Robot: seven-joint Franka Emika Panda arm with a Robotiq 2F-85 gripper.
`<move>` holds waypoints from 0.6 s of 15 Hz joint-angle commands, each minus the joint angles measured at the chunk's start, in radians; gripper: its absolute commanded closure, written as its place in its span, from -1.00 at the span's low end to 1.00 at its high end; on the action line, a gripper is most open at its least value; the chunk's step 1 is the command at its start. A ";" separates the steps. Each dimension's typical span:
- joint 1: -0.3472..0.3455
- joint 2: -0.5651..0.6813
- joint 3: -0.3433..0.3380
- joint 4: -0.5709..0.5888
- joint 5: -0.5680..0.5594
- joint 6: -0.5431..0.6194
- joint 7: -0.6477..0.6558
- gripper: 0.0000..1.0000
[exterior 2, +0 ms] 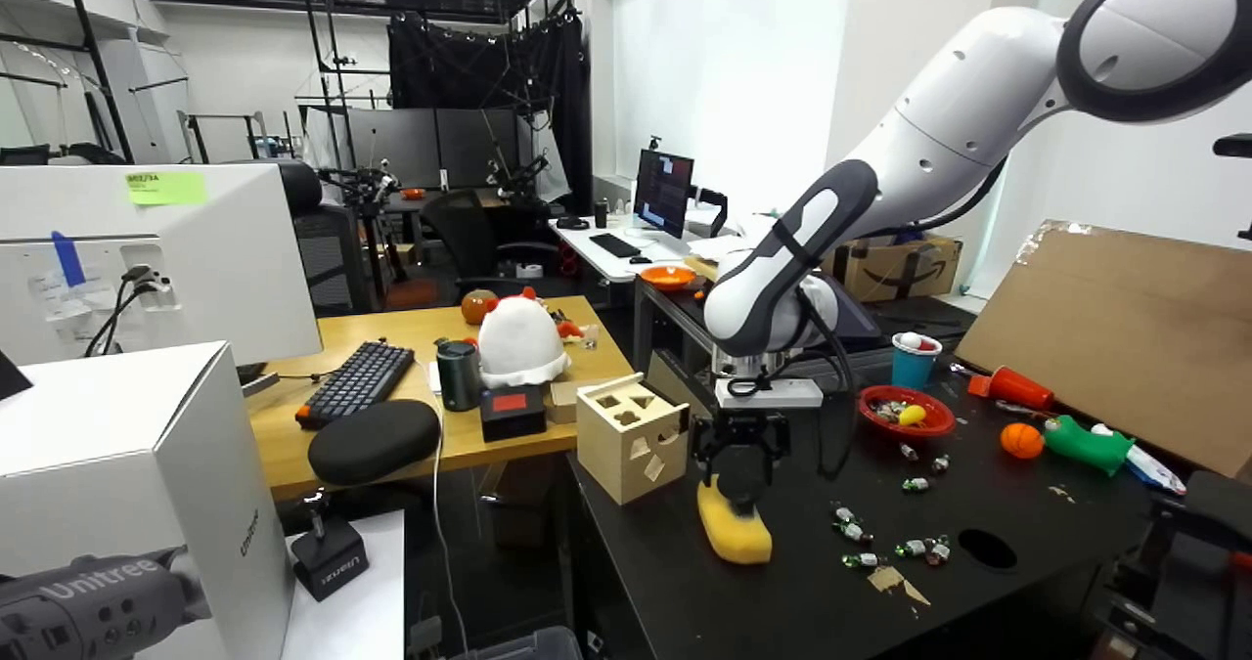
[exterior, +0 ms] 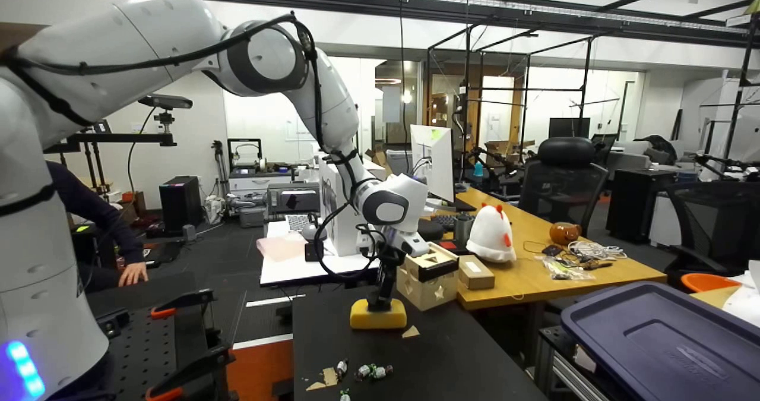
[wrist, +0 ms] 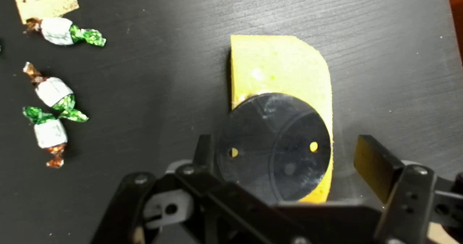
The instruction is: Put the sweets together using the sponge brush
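In an exterior view, the yellow sponge brush (exterior: 378, 318) is resting on the black desk (exterior: 451, 359); a wooden box (exterior: 424, 288) is standing near it, and several sweets (exterior: 380, 372) are lying apart from it. In an exterior view, a red bowl (exterior 2: 927, 430), blue cup (exterior 2: 912, 369), orange ball (exterior 2: 1022, 441) and green toy (exterior 2: 1086, 445) are occupying the desk well apart from the sponge brush. In the wrist view, the jaws are standing spread on either side of the black disc (wrist: 275, 146); three sweets are lying to the left, one at a tan patch's (wrist: 49, 1) edge.

PLACE: robotics lab, office-like | SIGNS: robot arm (exterior: 267, 59), Unitree-marked box (exterior 2: 127, 479), mesh chair (exterior: 558, 187), computer monitor (exterior 2: 663, 193), keyboard (exterior 2: 362, 384)
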 commanded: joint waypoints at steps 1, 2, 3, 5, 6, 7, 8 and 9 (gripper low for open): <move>-0.004 0.006 -0.001 0.019 0.003 -0.036 -0.013 -1.00; -0.003 0.005 -0.002 0.018 0.002 -0.036 -0.013 -1.00; -0.002 0.005 -0.003 0.018 0.002 -0.037 -0.010 -1.00; -0.003 0.008 -0.003 0.021 0.001 -0.039 -0.011 -1.00; -0.002 0.009 -0.003 0.023 0.002 -0.039 -0.011 -1.00; -0.002 0.010 -0.003 0.024 0.002 -0.039 -0.011 -1.00; -0.003 0.010 -0.002 0.023 0.003 -0.042 -0.009 -1.00; -0.003 0.009 -0.002 0.021 0.004 -0.043 -0.008 -1.00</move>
